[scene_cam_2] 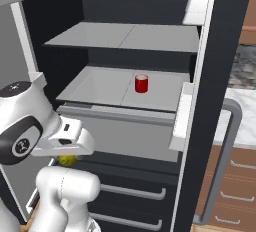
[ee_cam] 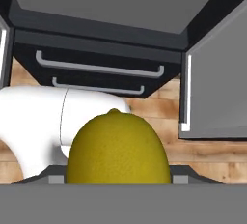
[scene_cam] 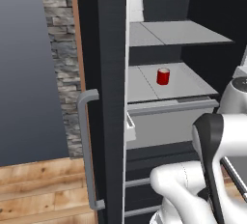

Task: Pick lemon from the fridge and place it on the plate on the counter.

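The small, smooth yellow lemon sits at 6 o'clock in the hand view, apparently clamped between the fingers outside the black fridge. Light, firm, likely slippery; grip its middle.

One lemon, one red can, two grey shelves.
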Available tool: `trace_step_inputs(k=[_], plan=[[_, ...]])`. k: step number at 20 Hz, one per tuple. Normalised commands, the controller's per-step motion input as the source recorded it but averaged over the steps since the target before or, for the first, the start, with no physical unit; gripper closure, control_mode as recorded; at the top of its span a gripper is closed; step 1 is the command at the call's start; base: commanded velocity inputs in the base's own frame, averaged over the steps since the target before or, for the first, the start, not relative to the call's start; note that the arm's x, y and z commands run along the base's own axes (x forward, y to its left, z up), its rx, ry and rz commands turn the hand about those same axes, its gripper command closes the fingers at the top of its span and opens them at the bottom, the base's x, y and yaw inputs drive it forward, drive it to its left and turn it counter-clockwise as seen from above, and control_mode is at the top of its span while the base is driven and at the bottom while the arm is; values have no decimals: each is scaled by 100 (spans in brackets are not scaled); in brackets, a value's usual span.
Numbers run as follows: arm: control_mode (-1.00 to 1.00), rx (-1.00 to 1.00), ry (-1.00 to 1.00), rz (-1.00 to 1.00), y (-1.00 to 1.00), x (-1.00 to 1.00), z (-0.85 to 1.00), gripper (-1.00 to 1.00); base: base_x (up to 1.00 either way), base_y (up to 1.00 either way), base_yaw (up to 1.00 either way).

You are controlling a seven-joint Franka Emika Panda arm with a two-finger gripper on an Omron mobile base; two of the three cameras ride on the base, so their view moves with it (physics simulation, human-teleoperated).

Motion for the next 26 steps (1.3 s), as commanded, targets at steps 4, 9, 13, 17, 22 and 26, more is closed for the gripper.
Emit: trace_step_inputs(k=[4, 9, 13, 17, 22, 26], plan=[[-100, 0, 0, -2, -4, -20, 0, 100, 0, 0, 0], [100, 0, -1, -12, -2, -45, -2, 100, -38, -3, -11], [100, 0, 0, 0, 0, 0, 0, 100, -99, -5, -38], [100, 0, 0, 0, 0, 0, 0, 100, -76, -2, -42], [100, 0, 0, 0, 0, 0, 0, 100, -25, -14, -31], [100, 0, 0, 0, 0, 0, 0, 100, 1, -65, -8]])
